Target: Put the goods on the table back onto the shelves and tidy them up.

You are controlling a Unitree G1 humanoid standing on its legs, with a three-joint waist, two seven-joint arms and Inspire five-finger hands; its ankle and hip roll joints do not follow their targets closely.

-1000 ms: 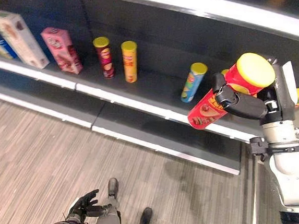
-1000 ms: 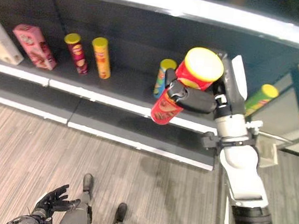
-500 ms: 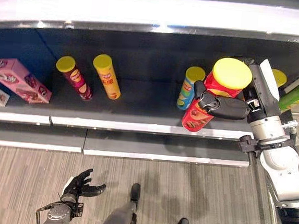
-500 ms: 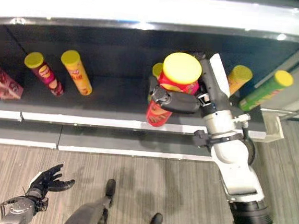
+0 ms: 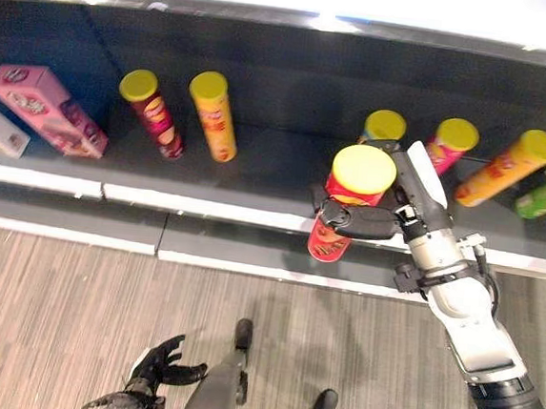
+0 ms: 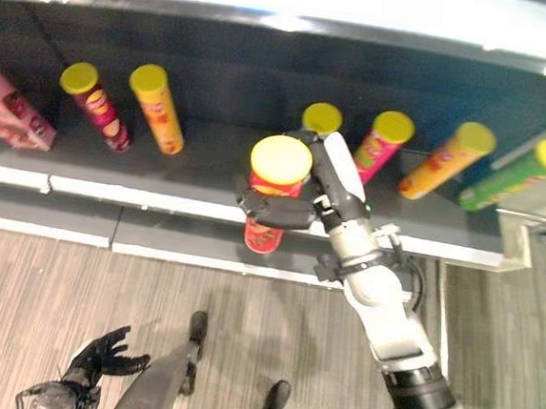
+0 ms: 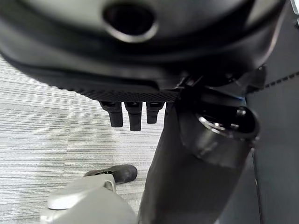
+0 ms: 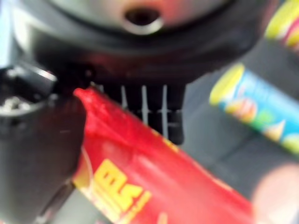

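The robot's right arm reaches up and forward from the lower right, wrist bent, with its dark right hand (image 5: 372, 221) held sideways, fingers and thumb curled closed around a red can (image 5: 344, 211). The left hand (image 5: 156, 370) hangs beside the leg, fingers spread and relaxed, holding nothing.

A dark shelf (image 5: 256, 179) carries upright snack cans (image 5: 214, 113) and a pink box (image 5: 47, 108).
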